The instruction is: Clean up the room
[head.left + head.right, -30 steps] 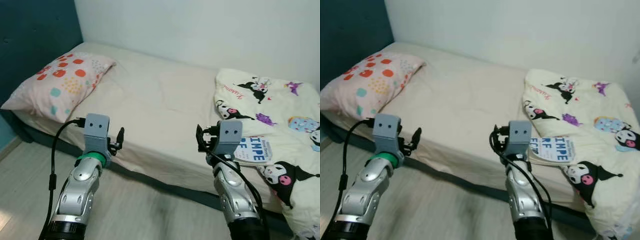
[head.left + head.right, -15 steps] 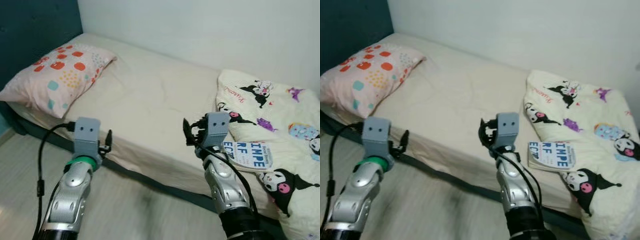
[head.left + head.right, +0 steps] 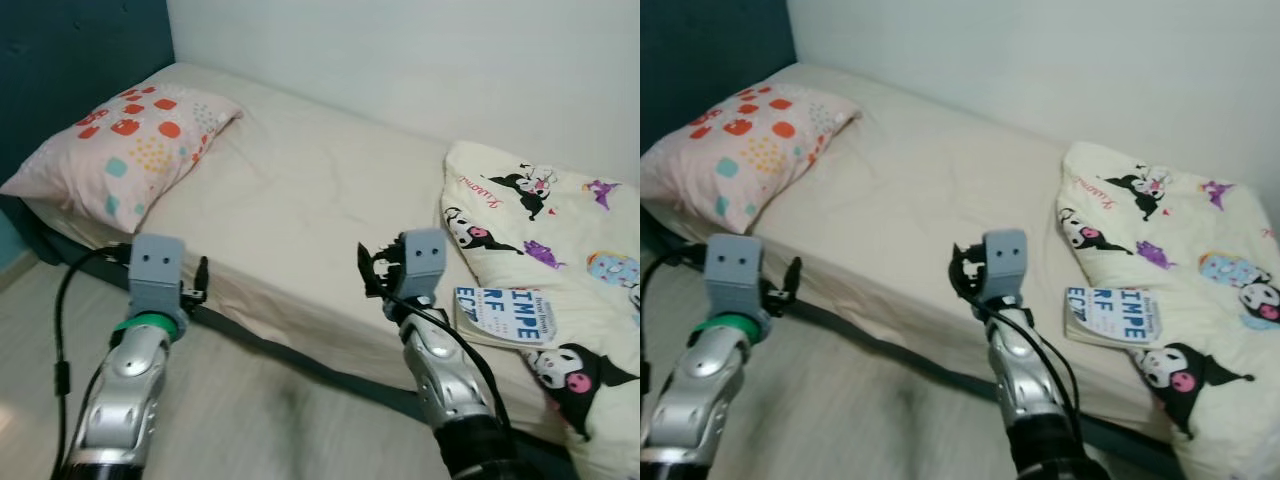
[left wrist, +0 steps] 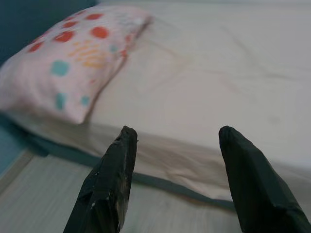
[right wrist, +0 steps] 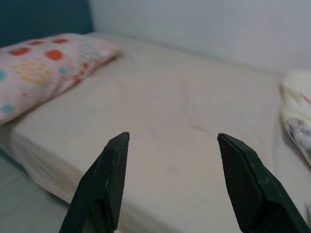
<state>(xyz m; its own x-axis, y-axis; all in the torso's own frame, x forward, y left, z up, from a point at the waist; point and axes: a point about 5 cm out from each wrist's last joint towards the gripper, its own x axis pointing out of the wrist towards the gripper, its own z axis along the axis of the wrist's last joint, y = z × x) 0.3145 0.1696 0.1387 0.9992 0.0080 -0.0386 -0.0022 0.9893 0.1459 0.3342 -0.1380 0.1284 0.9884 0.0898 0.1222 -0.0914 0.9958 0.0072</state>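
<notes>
While both arms reach forward over the wooden floor [image 3: 270, 420], a bed [image 3: 310, 220] with a cream sheet lies ahead. At the bed's near edge, the left pincer [image 4: 177, 138] hangs with fingers spread, holding nothing. Over the bed's near side, the right pincer [image 5: 172, 141] is also spread and empty. A spotted pillow [image 3: 125, 145] rests at the bed's head, against a dark teal headboard [image 3: 70, 60]. A cartoon-print blanket [image 3: 550, 230] is bunched at the bed's other end, with a book [image 3: 505, 315] lying on it.
</notes>
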